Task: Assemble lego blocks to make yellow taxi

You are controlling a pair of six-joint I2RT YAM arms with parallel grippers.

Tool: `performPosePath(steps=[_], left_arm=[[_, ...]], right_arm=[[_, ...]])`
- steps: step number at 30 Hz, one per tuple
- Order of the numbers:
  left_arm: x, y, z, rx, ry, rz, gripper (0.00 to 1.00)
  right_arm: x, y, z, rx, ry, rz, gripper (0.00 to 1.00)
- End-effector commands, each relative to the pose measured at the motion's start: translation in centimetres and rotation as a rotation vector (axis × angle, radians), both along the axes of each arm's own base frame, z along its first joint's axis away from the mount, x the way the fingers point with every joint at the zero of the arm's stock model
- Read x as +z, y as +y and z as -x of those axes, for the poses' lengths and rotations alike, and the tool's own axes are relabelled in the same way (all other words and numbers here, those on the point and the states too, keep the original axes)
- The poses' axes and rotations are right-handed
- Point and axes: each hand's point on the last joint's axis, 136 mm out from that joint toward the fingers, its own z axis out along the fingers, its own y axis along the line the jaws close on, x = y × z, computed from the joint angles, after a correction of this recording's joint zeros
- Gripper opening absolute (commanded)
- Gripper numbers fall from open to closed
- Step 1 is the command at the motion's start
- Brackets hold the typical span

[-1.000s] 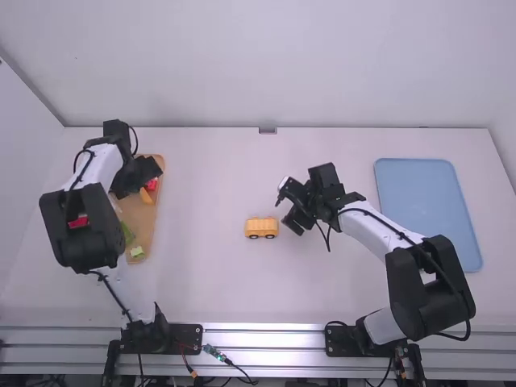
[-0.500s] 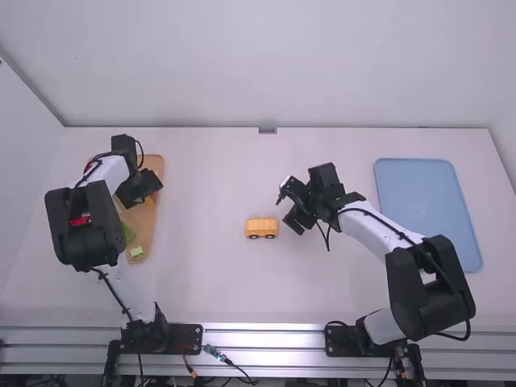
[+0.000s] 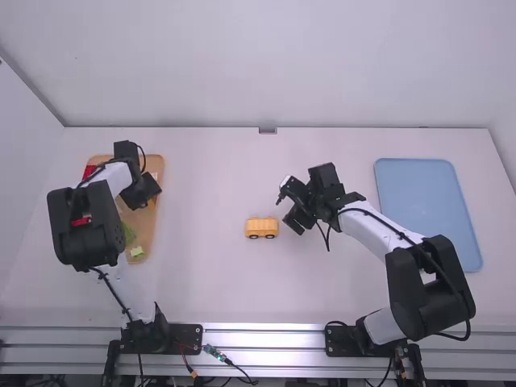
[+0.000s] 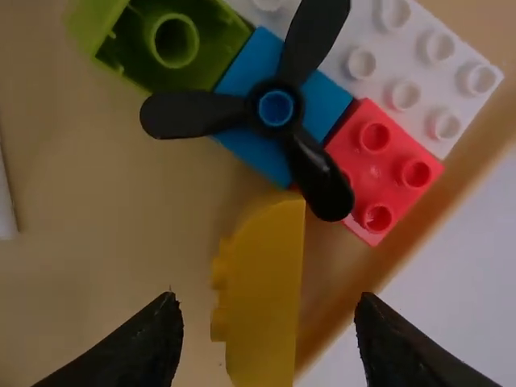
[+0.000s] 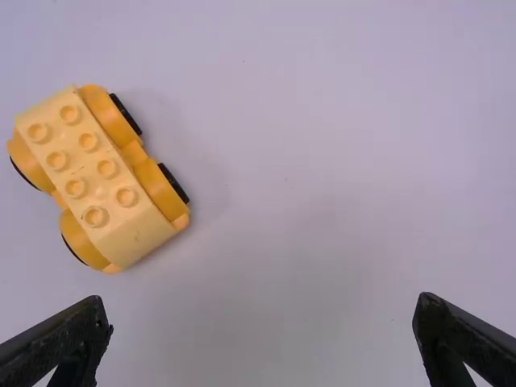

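Note:
My left gripper [image 3: 142,191] is over the wooden tray at the table's left. In the left wrist view, the left gripper [image 4: 270,334] is open, with an orange-yellow curved brick [image 4: 266,298] lying on its side between and beyond its fingertips, not gripped. A yellow car base [image 3: 262,227] with a studded top stands mid-table; it also shows in the right wrist view as a yellow car [image 5: 97,177] on wheels. My right gripper [image 3: 288,206] hangs just right of the car, and in the right wrist view the right gripper [image 5: 262,322] is wide open, holding nothing.
The wooden tray [image 3: 147,230] also holds a green brick [image 4: 173,40], a blue brick with a black propeller [image 4: 276,109], a red brick [image 4: 383,169] and a white brick [image 4: 403,60]. A blue tray [image 3: 427,205] lies at the right, beyond the right arm.
The left gripper has moved over the wooden tray, a little toward the camera and slightly right, uncovering red at the tray's far left. The right arm and the car have stayed put.

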Motion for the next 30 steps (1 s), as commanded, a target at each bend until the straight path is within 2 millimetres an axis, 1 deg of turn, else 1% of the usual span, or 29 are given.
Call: performPosePath(steps=[1, 7, 12, 18, 19, 21, 23, 24, 27, 30], left_arm=[[-0.9, 0.4, 1.0, 0.043, 0.032, -0.014, 0.57], [-1.2, 0.5, 1.1, 0.047, 0.025, -0.021, 0.54], [-2.0, 0.3, 1.0, 0.043, 0.001, -0.016, 0.56], [-2.1, 0.2, 1.2, 0.044, 0.004, -0.012, 0.53], [-2.1, 0.2, 1.2, 0.042, 0.005, -0.011, 0.49], [-2.1, 0.1, 1.1, 0.041, 0.003, -0.008, 0.47], [-2.2, 0.1, 1.2, 0.041, 0.007, -0.007, 0.36], [-2.2, 0.1, 1.2, 0.041, 0.007, -0.007, 0.34], [-2.2, 0.2, 1.3, 0.044, 0.01, -0.006, 0.34], [-2.2, 0.1, 1.3, 0.041, 0.011, -0.006, 0.31]], right_arm=[[1.0, 0.2, -0.3, -0.003, -0.023, -0.011, 0.99], [1.0, 0.1, -0.3, -0.008, -0.021, -0.013, 0.99], [1.0, 0.1, -0.2, -0.006, -0.018, -0.011, 0.99], [1.0, 0.1, -0.2, -0.006, -0.018, -0.011, 0.99], [1.0, 0.1, -0.2, -0.006, -0.019, -0.011, 0.99], [1.0, 0.1, -0.3, -0.006, -0.019, -0.011, 0.99], [1.0, 0.1, -0.3, -0.007, -0.019, -0.011, 0.99], [1.0, 0.1, -0.3, -0.007, -0.019, -0.011, 0.99], [1.0, 0.1, -0.2, -0.007, -0.018, -0.011, 0.99], [1.0, 0.2, -0.2, -0.005, -0.018, -0.011, 0.99]])
